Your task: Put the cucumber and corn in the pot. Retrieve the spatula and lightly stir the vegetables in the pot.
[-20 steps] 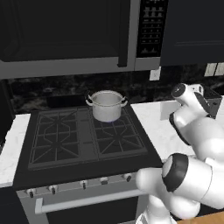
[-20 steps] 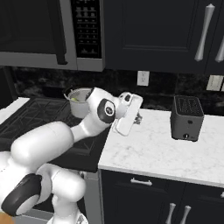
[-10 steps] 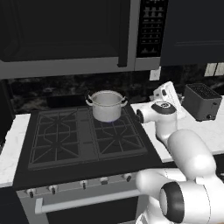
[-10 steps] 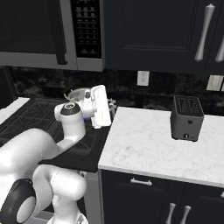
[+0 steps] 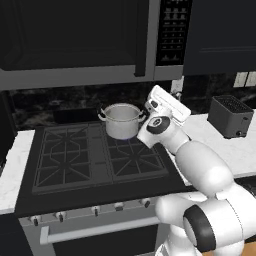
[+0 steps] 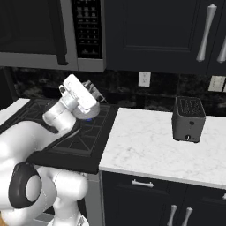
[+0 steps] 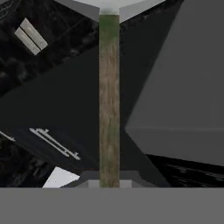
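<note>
Tool [image 7: 109,183] is clamped on the spatula [image 7: 109,100], whose thin handle runs straight up the hand view to a pale blade at the top edge. Pot [image 5: 121,120] stands on the rear right burner of the stove [image 5: 75,160], just beside the wrist. Risk: the long handle may strike the pot rim or tip the pot, given the shallow approach. Arm reaches forward over the stove, hand raised and tilted upward beside the pot.

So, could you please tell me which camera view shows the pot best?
The left base view: the pot stands whole on the stove's back burner, beside the robot's hand. In the right base view that hand covers nearly all of it. The hand view does not make it out.
</note>
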Controlling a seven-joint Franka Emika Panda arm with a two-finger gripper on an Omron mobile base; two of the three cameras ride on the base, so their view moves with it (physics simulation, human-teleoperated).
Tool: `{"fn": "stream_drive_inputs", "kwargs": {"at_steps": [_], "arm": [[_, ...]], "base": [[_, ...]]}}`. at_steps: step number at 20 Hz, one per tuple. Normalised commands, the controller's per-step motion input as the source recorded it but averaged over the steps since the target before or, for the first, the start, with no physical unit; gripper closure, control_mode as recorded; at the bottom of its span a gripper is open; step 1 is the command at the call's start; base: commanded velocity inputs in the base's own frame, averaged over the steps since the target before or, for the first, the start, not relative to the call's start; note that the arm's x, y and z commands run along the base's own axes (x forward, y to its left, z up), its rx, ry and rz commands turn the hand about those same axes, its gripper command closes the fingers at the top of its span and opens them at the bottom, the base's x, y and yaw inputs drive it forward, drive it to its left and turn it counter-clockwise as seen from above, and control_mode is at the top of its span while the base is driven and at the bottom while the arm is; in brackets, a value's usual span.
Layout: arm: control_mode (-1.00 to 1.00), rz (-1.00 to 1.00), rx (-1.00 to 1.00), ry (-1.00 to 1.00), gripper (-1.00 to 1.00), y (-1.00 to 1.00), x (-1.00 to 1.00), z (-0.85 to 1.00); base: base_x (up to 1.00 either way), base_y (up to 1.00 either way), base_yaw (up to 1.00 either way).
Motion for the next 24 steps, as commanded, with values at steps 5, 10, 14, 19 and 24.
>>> {"fn": "stream_drive_inputs", "kwargs": {"at_steps": [5, 10, 14, 19, 24], "arm": [[-1.0, 0.24, -0.47, -0.05, 1.0, 1.0, 0.17, 0.01], [-1.0, 0.22, -0.26, 0.02, 1.0, 1.0, 0.4, 0.05], [-1.0, 0.18, -0.13, 0.06, 1.0, 0.99, 0.47, -0.2], [-1.0, 0.12, -0.08, 0.0, 1.0, 0.68, 0.35, -0.42], [-1.0, 0.02, 0.0, 0.04, 1.0, 0.04, 0.23, -0.29]], "base": [[0.0, 0.0, 0.0], [0.0, 0.0, 0.0], [0.0, 0.0, 0.0], [0.0, 0.0, 0.0], [0.0, 0.0, 0.0]]}}
